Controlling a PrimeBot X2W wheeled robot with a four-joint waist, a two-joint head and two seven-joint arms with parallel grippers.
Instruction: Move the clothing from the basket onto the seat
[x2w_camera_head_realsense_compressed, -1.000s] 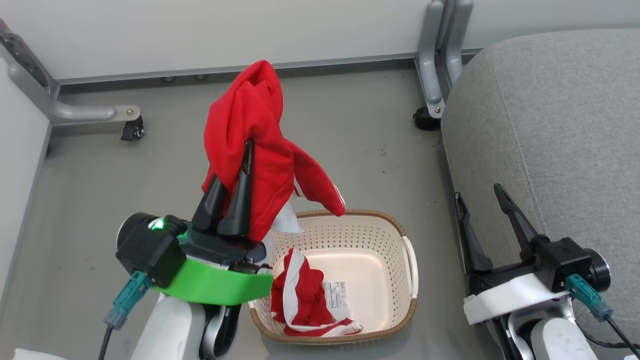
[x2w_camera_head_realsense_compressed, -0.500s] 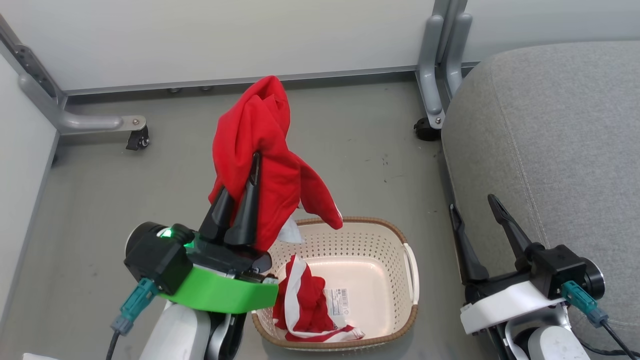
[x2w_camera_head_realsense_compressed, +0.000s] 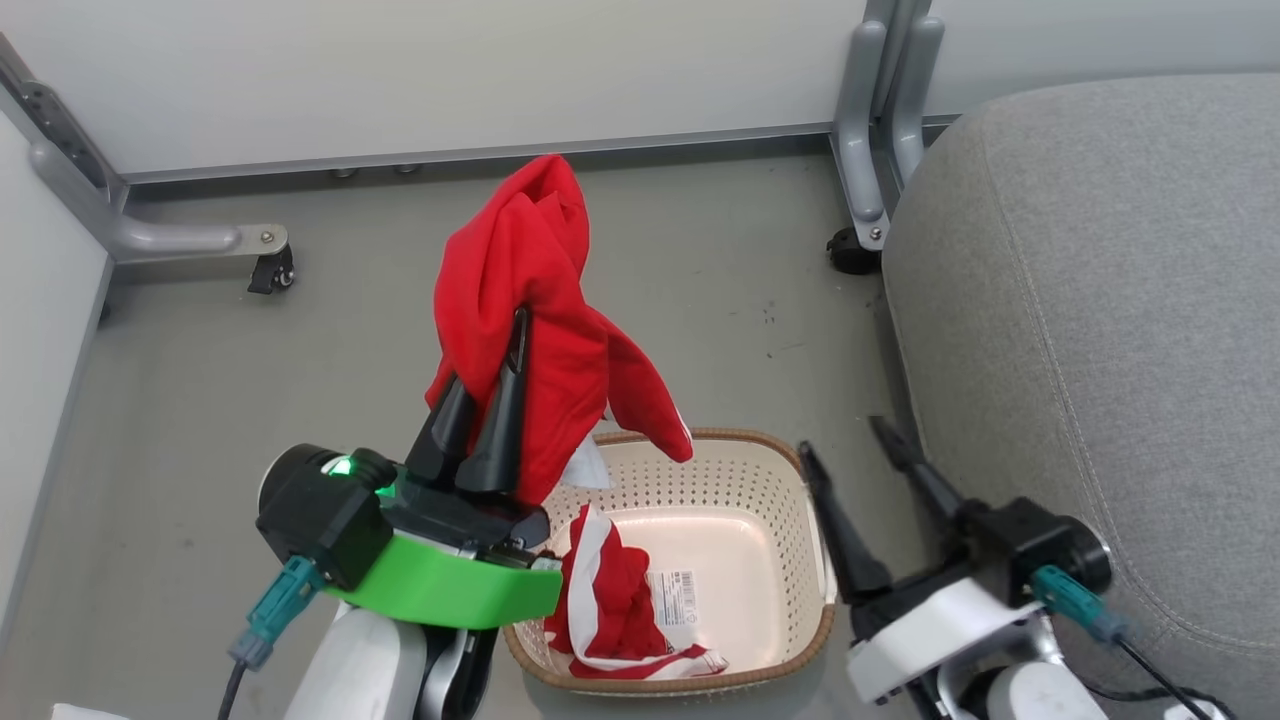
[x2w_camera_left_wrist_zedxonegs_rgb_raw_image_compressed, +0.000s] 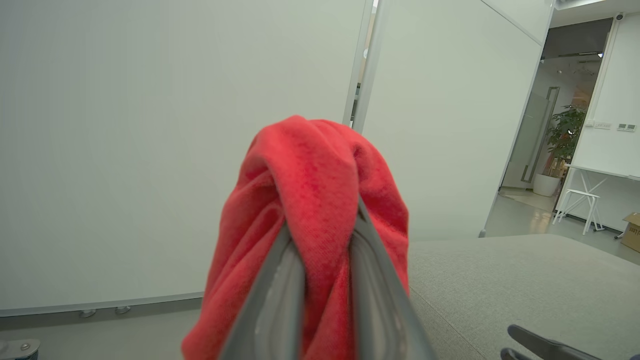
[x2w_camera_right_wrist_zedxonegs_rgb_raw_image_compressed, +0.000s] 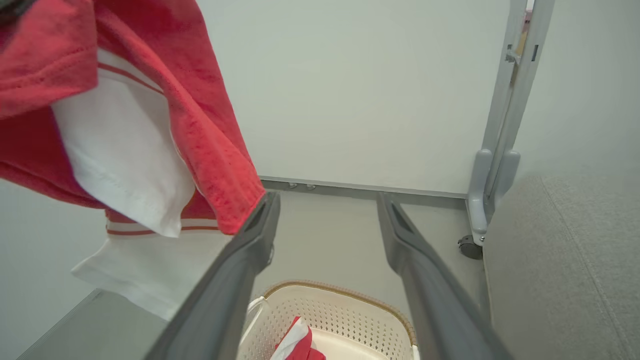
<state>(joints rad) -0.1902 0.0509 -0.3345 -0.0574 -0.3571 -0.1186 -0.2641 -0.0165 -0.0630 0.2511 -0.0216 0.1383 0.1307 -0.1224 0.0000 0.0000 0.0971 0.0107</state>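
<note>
One red garment (x2w_camera_head_realsense_compressed: 530, 270) is held pinched in the narrowed left gripper (x2w_camera_head_realsense_compressed: 495, 360), raised above the basket (x2w_camera_head_realsense_compressed: 700, 460) for carrying to the seat (x2w_camera_head_realsense_compressed: 1100, 280), while the second garment (x2w_camera_head_realsense_compressed: 610, 600) is seen inside the basket and the right gripper (x2w_camera_head_realsense_compressed: 842, 438) is spread wide, empty.

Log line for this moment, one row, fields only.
left gripper: jaws shut on red garment, held above basket | right gripper: jaws open, empty, by basket | striped garment: in basket | seat: bare where visible

Grey floor (x2w_camera_head_realsense_compressed: 200, 420), white panels (x2w_camera_head_realsense_compressed: 450, 70) on castered feet (x2w_camera_head_realsense_compressed: 190, 240), perhaps a plant (x2w_camera_left_wrist_zedxonegs_rgb_raw_image_compressed: 565, 132).
</note>
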